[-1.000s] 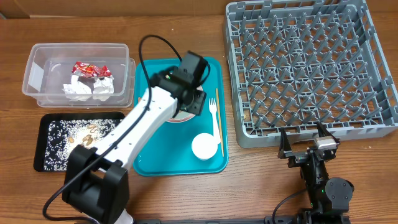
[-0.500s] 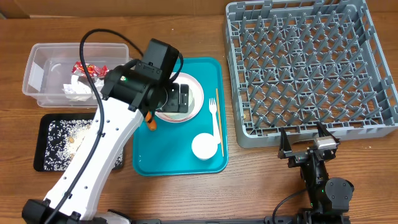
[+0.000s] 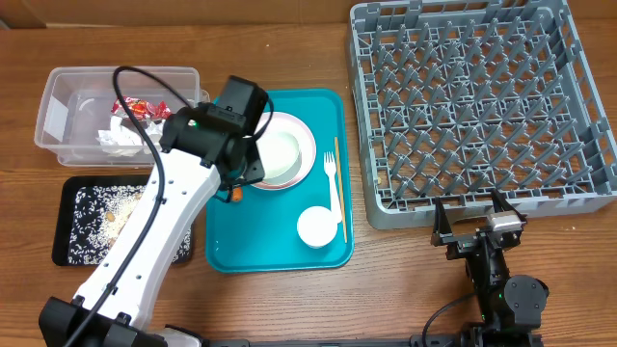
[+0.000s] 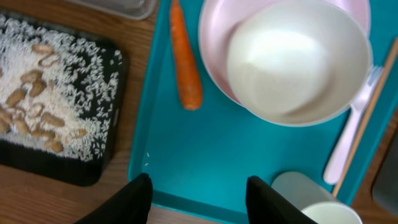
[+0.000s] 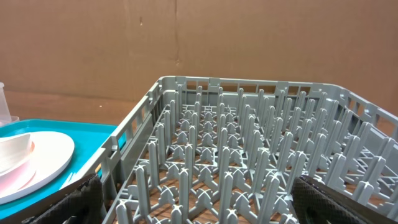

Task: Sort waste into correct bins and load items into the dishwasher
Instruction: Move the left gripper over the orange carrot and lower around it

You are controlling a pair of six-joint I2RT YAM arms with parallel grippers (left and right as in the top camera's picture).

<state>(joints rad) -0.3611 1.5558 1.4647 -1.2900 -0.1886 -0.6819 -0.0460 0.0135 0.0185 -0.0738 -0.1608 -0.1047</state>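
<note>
Our left arm (image 3: 154,231) stretches up from the near left, wrist bent over, and our left gripper (image 4: 202,202) points straight down, its two fingers apart with nothing between them. Our right arm (image 3: 501,289) sits folded low at the near right, with our right gripper (image 3: 470,218) held level, spread wide and empty.

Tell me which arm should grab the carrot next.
Left. The left tool hangs open over the tray near the carrot; the right tool sits beside the rack, far from it.

A: How many dishes do you count?
B: One plate (image 4: 214,37), one bowl (image 4: 298,59), one cup (image 3: 315,226), one fork (image 3: 330,170).
A: And the rest?
B: One carrot (image 4: 186,59), one stick (image 3: 336,154), one tub (image 3: 48,106), one rack (image 3: 415,214), one black tray (image 3: 60,222), one teal tray (image 3: 280,251).
</note>
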